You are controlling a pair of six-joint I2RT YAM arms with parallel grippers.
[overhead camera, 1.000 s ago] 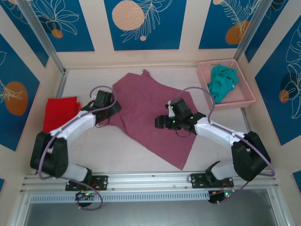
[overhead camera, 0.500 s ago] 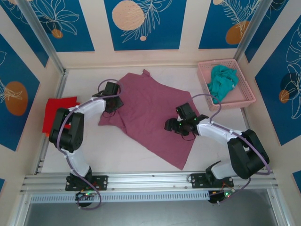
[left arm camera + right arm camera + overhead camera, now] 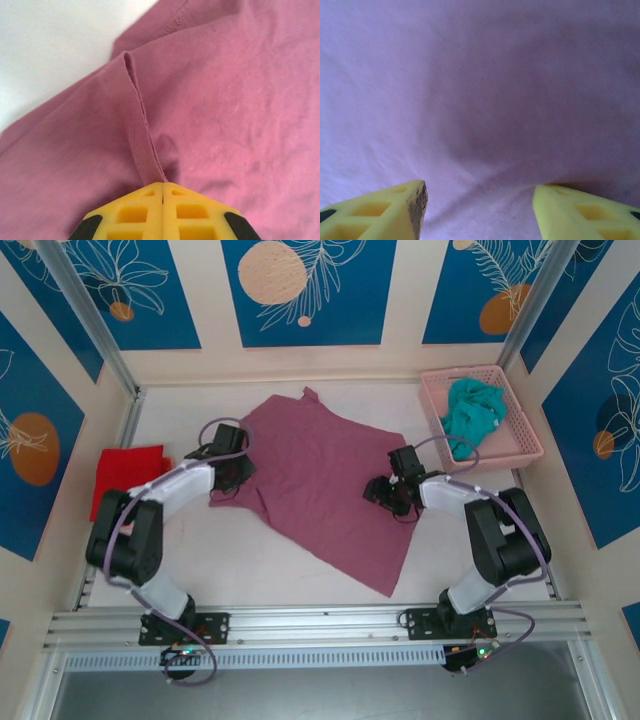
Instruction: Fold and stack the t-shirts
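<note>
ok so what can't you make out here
Top view: teal shirt is bunched in the basket, its underside hidden.
Top view: left arm covers the red shirt's near corner.
Right wrist: blur hides whether the open right gripper touches the mauve shirt.

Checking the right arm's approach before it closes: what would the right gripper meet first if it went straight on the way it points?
The mauve t-shirt: the open right gripper points into its cloth, which looks close ahead, though depth is unclear.
</note>
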